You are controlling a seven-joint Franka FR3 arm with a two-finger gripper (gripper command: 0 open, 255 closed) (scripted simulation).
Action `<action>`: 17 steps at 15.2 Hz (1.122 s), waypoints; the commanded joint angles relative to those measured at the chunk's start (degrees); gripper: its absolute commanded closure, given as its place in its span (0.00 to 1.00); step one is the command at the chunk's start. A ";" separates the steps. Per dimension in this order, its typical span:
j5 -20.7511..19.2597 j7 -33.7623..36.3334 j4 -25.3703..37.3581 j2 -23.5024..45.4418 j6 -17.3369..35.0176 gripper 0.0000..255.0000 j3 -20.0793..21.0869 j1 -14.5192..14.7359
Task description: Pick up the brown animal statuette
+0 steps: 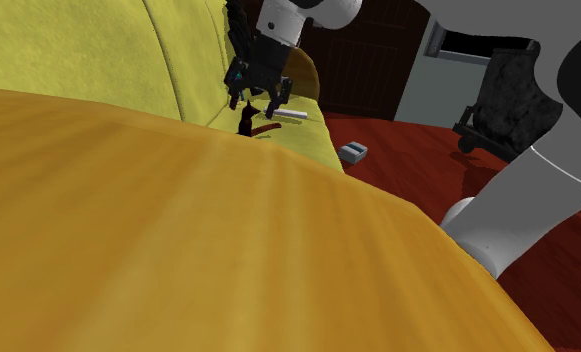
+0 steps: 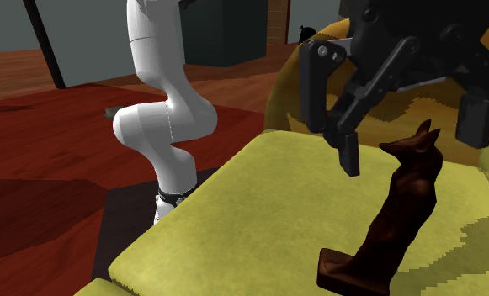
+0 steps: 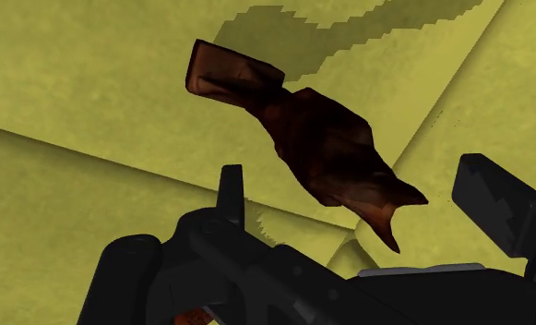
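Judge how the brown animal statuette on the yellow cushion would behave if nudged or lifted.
Probably rigid: the statuette shows hard, faceted edges. Likely to tip if nudged: it stands tall on a small base on the soft-looking cushion. Its glossy surface may be slippery to pinch.

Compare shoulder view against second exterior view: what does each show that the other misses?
Shoulder view: a small grey box on the red floor, a white bar on the yellow cushion beside the gripper. Second exterior view: the brown statuette with pointed ears and flat base, a gap to the near finger. Shared: open gripper over the upright statuette on the cushion.
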 commanded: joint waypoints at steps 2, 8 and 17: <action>0.11 -0.05 -1.02 -0.28 0.78 1.00 0.10 0.07; 0.12 -0.08 -1.10 -0.33 0.80 1.00 0.08 0.06; -0.35 0.88 4.54 0.66 -3.77 1.00 -0.09 -0.07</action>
